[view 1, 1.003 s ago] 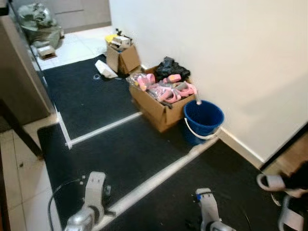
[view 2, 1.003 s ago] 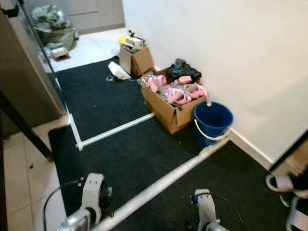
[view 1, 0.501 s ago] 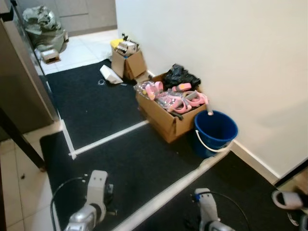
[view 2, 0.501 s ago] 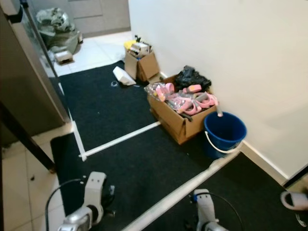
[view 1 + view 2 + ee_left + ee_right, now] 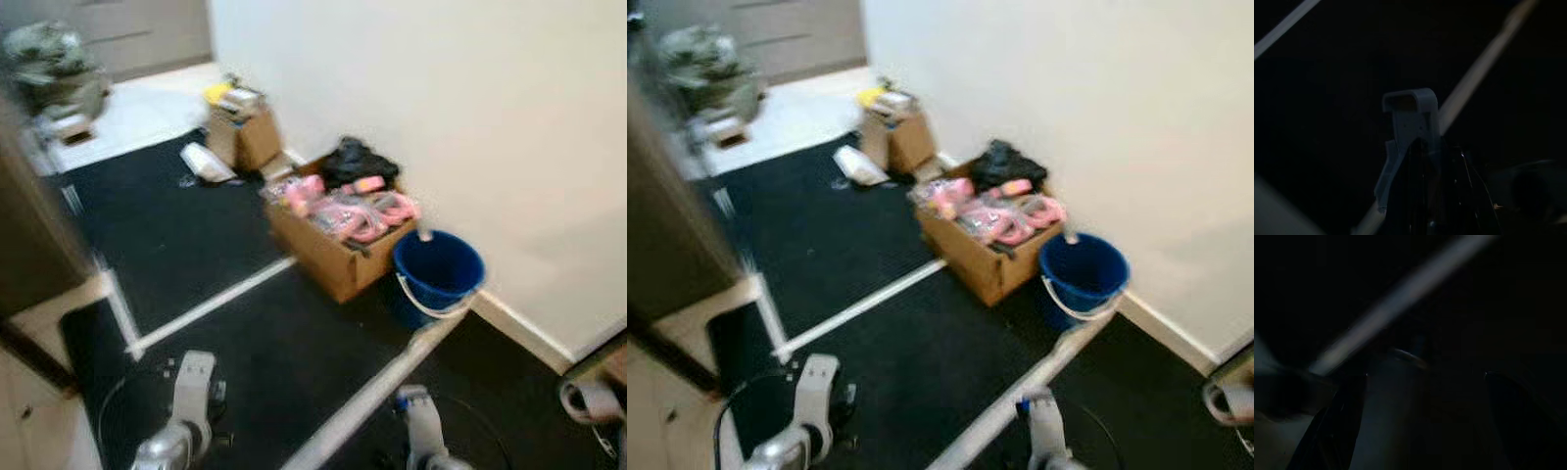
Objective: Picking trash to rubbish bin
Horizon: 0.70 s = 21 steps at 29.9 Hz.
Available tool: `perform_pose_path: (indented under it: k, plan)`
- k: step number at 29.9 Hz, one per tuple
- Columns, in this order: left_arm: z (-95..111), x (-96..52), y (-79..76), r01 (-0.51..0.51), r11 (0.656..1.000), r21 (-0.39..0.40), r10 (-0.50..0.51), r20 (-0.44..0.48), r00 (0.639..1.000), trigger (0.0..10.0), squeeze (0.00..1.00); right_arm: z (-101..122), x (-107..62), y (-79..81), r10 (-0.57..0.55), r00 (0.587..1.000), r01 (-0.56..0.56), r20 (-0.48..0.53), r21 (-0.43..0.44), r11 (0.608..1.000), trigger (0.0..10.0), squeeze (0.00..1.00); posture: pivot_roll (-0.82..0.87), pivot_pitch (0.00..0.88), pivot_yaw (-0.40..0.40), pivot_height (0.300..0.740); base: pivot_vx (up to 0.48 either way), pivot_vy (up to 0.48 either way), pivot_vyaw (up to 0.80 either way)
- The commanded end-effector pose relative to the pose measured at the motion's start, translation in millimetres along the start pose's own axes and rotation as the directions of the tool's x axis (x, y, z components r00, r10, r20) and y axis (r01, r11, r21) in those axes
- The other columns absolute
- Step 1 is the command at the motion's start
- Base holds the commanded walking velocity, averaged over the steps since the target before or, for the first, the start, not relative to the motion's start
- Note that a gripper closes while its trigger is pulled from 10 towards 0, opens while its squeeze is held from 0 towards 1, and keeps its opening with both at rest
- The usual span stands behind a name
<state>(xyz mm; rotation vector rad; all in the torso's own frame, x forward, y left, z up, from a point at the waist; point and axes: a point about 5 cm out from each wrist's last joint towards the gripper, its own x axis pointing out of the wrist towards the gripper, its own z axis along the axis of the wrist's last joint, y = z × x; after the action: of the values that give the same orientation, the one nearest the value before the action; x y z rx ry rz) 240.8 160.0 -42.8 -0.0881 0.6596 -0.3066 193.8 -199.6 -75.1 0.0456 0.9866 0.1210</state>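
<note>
Robot mid-turn, view swung and blurred since a moment ago, blue bucket (image 5: 438, 271) still right of centre beside the cardboard box (image 5: 333, 235) against the wall; both arms hang low, end effector spread cannot be told, nothing picked yet

Open cardboard box (image 5: 328, 257) against white wall (image 5: 441, 108), filled with pink items (image 5: 345, 208) and a black bundle (image 5: 355, 162). Smaller cardboard box (image 5: 243, 137) farther along wall. Black mats (image 5: 196, 235) edged with white strips (image 5: 211, 305). Grey slipper (image 5: 588, 401) near right.
</note>
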Motion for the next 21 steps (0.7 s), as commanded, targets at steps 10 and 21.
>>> perform_pose_path:
  k: [10,21]
  plan:
    - [-9,-4.1,4.1,-0.006,1.000,0.000,0.006,-0.030,1.000,10.0,0.00,-7,-0.1,0.4,-0.012,1.000,0.013,-0.020,0.016,1.000,10.0,0.00,-0.11,0.080,0.024,0.740,0.348,0.000,-0.17]
    - [-12,-5.2,4.5,-0.006,1.000,0.000,0.006,-0.035,0.999,10.0,0.00,-12,-0.8,-1.0,-0.022,0.999,0.022,-0.037,-0.004,1.000,10.0,0.00,-0.11,0.085,0.020,0.740,0.347,0.000,0.00]
